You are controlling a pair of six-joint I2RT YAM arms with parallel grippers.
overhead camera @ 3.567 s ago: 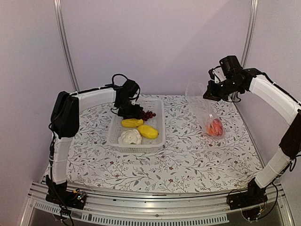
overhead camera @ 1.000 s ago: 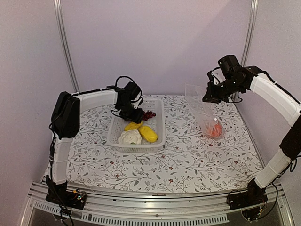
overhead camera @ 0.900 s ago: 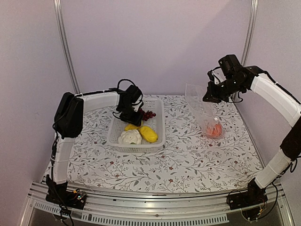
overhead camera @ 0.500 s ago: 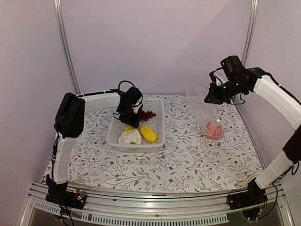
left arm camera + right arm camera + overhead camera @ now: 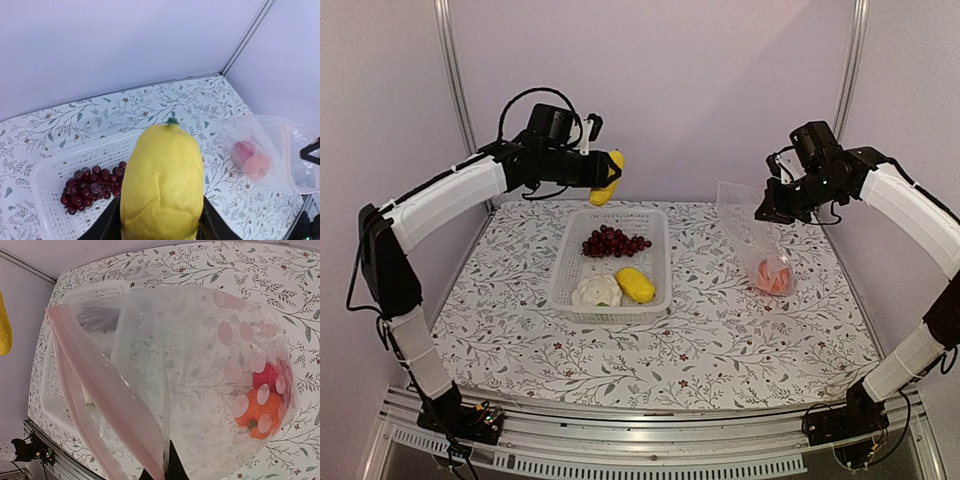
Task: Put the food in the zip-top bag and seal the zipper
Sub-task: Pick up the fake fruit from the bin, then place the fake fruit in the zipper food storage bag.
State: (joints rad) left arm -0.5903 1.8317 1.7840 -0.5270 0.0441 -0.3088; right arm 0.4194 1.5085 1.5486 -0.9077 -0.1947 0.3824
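Pepper [image 5: 267, 376] and orange [image 5: 256, 416] were bagged, right of basket [image 5: 561, 284]; bag [image 5: 740, 225] mouth was pinched shut-fingered by right gripper [image 5: 762, 209]. Yellow piece [image 5: 609, 178] was gripped above basket by left gripper [image 5: 597, 173]. Grapes [image 5: 612, 242], cauliflower [image 5: 595, 291], second piece [image 5: 635, 283] and sealing were left.

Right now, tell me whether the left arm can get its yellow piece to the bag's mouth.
Probably yes: the left claw holds the yellow piece above the basket, with only open air between it and the bag hanging from the right claw.
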